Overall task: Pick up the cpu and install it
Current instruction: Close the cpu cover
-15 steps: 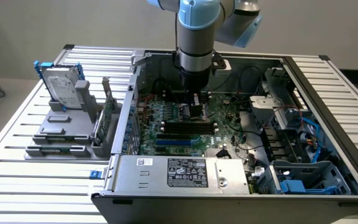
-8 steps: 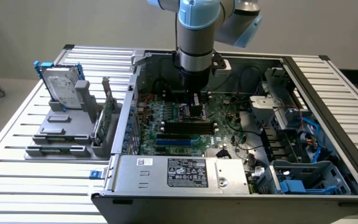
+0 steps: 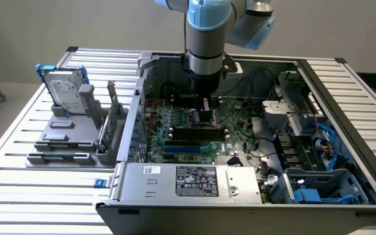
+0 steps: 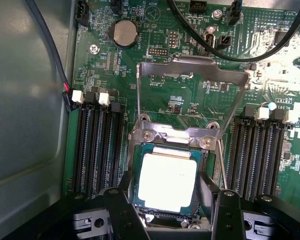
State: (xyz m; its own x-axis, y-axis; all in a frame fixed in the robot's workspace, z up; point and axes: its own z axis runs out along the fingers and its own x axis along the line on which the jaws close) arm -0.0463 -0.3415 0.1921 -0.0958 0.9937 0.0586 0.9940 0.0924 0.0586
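The cpu (image 4: 167,182), a small square chip with a pale silvery top, lies flat in the metal-framed socket (image 4: 140,131) on the green motherboard (image 4: 185,102). The socket's load plate (image 4: 192,67) is swung open and stands up behind it. My gripper (image 4: 169,200) is straight above the chip, and its two dark fingers (image 4: 126,192) are open on either side of the chip, not gripping it. In the exterior view the gripper (image 3: 201,113) reaches low into the open computer case (image 3: 305,78), just over the board.
Black memory slots (image 4: 97,150) flank the socket on both sides, and black cables (image 4: 225,52) cross the board beyond it. Outside the case, a silver hard drive (image 3: 67,93) in a blue frame stands in a grey holder at the exterior view's left.
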